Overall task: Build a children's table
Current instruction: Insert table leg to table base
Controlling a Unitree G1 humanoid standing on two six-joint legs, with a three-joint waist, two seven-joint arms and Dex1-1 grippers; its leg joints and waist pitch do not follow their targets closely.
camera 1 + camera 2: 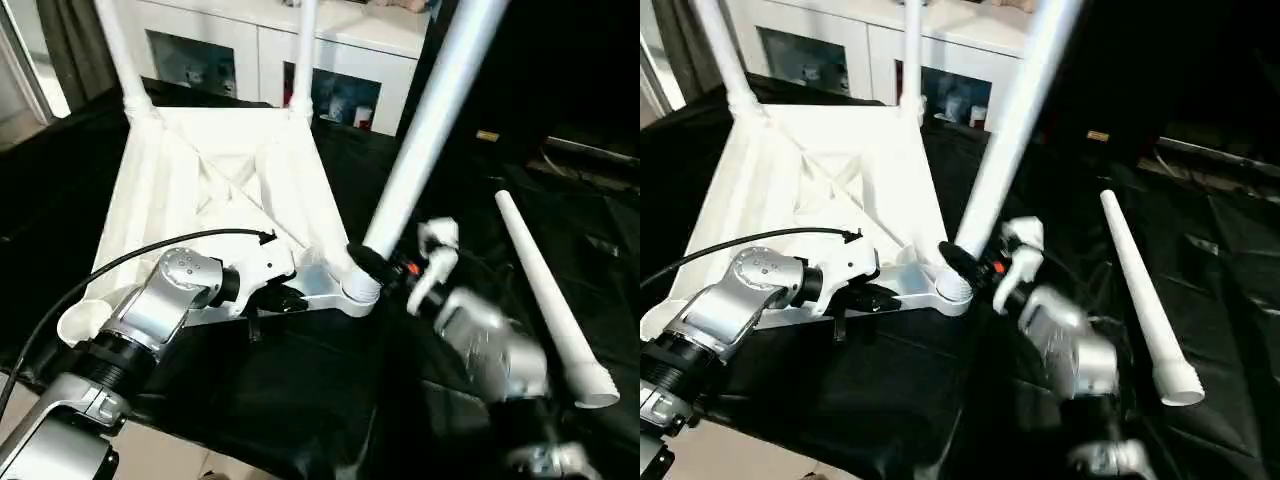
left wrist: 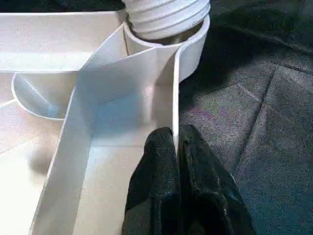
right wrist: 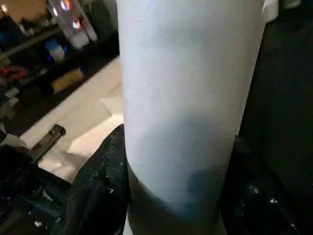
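Clamped on the white ribbed plastic tabletop rim, left gripper braces; right gripper, grasping the white tube leg, should press straight into the round corner socket.

Tabletop upside down on the cloth; two legs in far sockets, one in near right socket, spare leg lying right.
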